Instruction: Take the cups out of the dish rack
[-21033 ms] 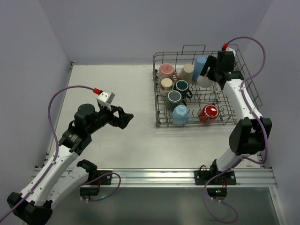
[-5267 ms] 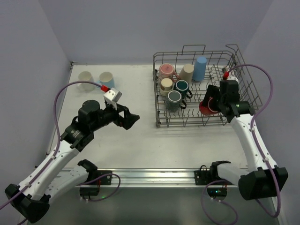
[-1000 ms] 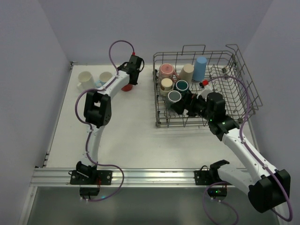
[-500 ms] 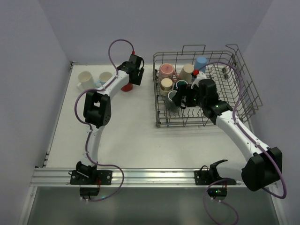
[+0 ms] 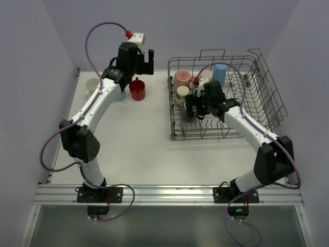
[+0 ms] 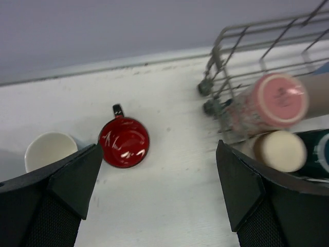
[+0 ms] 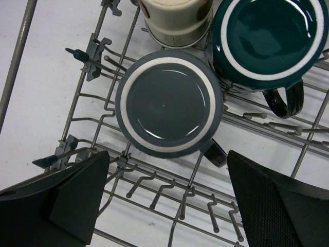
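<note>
Beneath the left pincer (image 6: 157, 190), jaws spread wide and holding nothing, the red cup (image 6: 124, 142) stood mouth-up on the surface (image 6: 169, 195), nearer one finger, with the white cup (image 6: 50, 151) just beside it. Off toward the other finger lay a corner of the dish rack (image 6: 222, 45) holding the pink cup (image 6: 280, 100) and the beige cup (image 6: 280, 151). Directly under the right pincer (image 7: 167, 200), likewise spread and empty, one dark grey cup (image 7: 169, 103) rested among the rack tines, a dark teal cup (image 7: 267, 36) touching it beyond.
</note>
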Robot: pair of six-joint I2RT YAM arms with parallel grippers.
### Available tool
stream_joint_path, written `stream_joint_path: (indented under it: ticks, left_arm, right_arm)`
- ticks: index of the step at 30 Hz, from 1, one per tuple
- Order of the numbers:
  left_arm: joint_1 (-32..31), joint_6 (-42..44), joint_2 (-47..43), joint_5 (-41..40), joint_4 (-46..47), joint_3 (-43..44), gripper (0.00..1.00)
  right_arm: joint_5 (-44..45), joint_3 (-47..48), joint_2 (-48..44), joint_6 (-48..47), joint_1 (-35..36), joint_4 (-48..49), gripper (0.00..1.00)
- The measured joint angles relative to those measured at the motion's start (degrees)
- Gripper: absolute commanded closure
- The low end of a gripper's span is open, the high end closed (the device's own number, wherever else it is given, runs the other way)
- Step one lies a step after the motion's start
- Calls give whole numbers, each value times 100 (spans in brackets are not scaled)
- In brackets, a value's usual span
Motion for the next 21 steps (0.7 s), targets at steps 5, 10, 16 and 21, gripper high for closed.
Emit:
stream_joint_path:
  ticks: [5,10,16,21]
  left_arm:
    - [-120,-494,-1777,831,739,-1228,0]
    - [-411,-778,-3145,1381,1217,-2581,0]
    - [-431,-841,-4157,1725,1268,-4103,0]
    - [-431,-841,-4968,1895,1196,-5023,0]
  right_arm:
    - [251,411,411,-232,151,-212,1]
    - [389,581,590,-367,170,-330,1]
    - [457,717,931,-413,188,-341,1]
    - [470,732,981,-437,221,-332,1]
